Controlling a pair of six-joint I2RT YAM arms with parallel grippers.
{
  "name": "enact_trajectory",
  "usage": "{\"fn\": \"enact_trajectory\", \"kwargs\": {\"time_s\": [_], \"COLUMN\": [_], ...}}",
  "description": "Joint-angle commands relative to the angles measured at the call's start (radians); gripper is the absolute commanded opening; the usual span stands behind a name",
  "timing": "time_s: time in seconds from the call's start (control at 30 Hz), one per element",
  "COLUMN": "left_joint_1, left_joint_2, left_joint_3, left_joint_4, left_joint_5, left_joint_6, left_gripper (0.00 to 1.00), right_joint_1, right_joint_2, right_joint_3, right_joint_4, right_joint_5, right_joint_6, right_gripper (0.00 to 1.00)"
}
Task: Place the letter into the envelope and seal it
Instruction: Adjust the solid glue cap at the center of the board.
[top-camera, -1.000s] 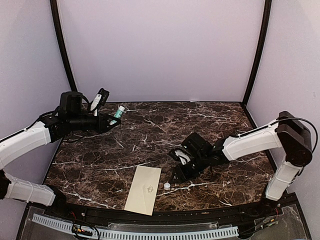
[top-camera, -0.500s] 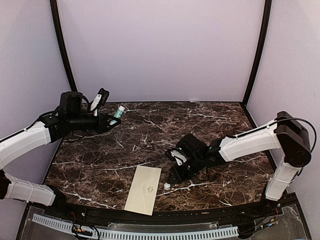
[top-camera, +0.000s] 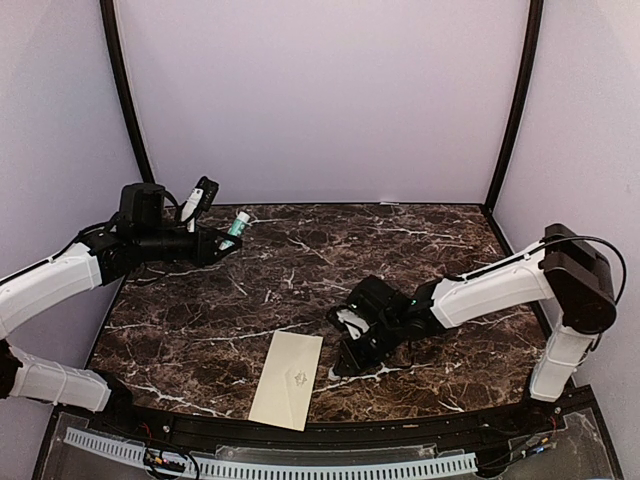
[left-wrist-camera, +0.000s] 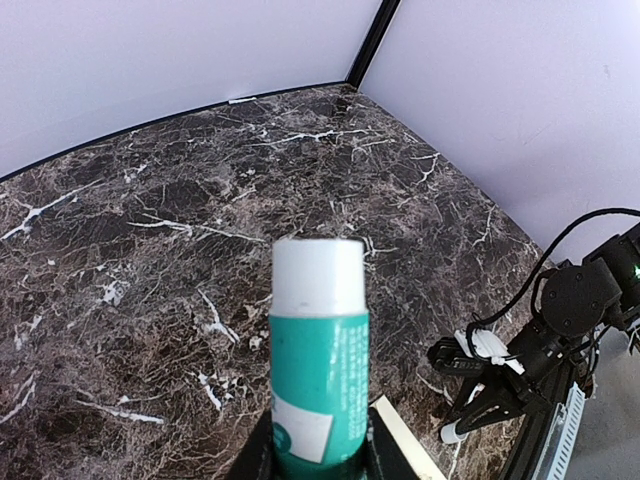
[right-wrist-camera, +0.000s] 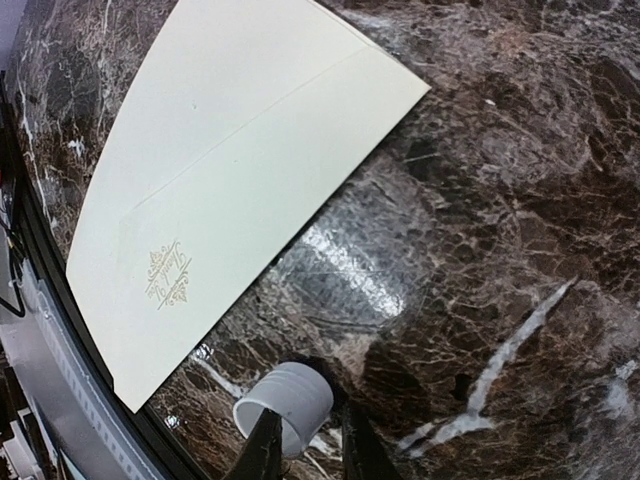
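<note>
The cream envelope (top-camera: 287, 378) lies flat near the table's front edge, gold emblem (right-wrist-camera: 167, 275) face up. The letter does not show in any view. My left gripper (top-camera: 225, 243) hangs raised at the back left, shut on a teal glue stick (left-wrist-camera: 318, 360) whose white end points out. My right gripper (top-camera: 340, 368) is down on the table just right of the envelope. Its fingers (right-wrist-camera: 265, 445) pinch a small white cap (right-wrist-camera: 285, 405) that rests on the marble. The cap (left-wrist-camera: 452, 433) also shows from the left wrist, under the right gripper.
The dark marble table (top-camera: 400, 250) ends in a black curved rail (top-camera: 400, 432) just in front of the envelope. A white cable track (top-camera: 270, 465) runs beyond it. Lilac walls and black posts (top-camera: 512, 110) close in the back and sides.
My right arm has slid left and down over the white cap, and its jaws have narrowed onto it. The left arm, glue stick and envelope have not moved.
</note>
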Motion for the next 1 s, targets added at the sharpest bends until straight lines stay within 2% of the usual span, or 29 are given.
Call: {"fn": "enact_trajectory", "kwargs": {"time_s": [0.0, 0.1, 0.23, 0.47, 0.77, 0.97], "left_joint_1": [0.003, 0.003, 0.003, 0.003, 0.003, 0.003], "left_joint_2": [-0.023, -0.023, -0.022, -0.020, -0.022, -0.022], "left_joint_3": [-0.007, -0.007, -0.007, -0.007, -0.008, -0.008], "left_joint_4": [-0.001, -0.001, 0.000, 0.001, 0.003, 0.003], "left_joint_5": [0.019, 0.020, 0.020, 0.024, 0.024, 0.025], "left_joint_6": [0.015, 0.015, 0.015, 0.014, 0.012, 0.010], "left_gripper": [0.00, 0.00, 0.00, 0.00, 0.00, 0.00], "right_joint_1": [0.011, 0.014, 0.017, 0.016, 0.015, 0.016], "right_joint_2": [0.028, 0.037, 0.027, -0.013, 0.009, 0.008], "right_joint_3": [0.047, 0.065, 0.072, 0.140, 0.259, 0.213], "right_joint_4": [-0.037, -0.068, -0.089, -0.260, -0.592, -0.610], "right_joint_5": [0.052, 0.079, 0.115, 0.315, 0.740, 0.909], "right_joint_6": [-0.014, -0.017, -0.013, -0.023, 0.045, 0.146], "right_gripper": [0.17, 0.13, 0.00, 0.00, 0.00, 0.00]}}
